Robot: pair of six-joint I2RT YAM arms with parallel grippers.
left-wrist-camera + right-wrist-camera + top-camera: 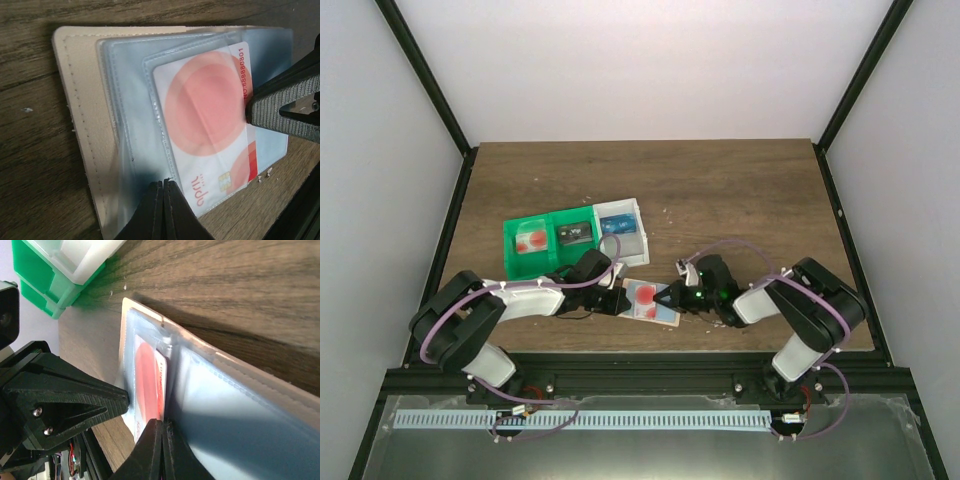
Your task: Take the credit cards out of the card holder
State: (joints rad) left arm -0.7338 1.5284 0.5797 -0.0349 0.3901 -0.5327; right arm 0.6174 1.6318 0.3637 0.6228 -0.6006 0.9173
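Note:
The tan card holder (666, 316) lies open on the table near the front edge, blue-grey panels up (82, 100) (240, 410). A pale credit card with red circles (205, 115) (645, 296) sticks partly out of its clear sleeve. My left gripper (164, 183) (622, 300) is shut, its tips pressing on the sleeve beside the card. My right gripper (163, 424) (670, 297) comes in from the other side, shut on the card's free edge (161, 390). In the left wrist view the right gripper (250, 112) overlaps that edge.
A green compartment tray (520, 262) behind the holder contains a red-circled card (530, 240) and a dark item (575, 235). A translucent white box (638, 215) beside it holds a blue card (617, 226). Black frame posts border the table.

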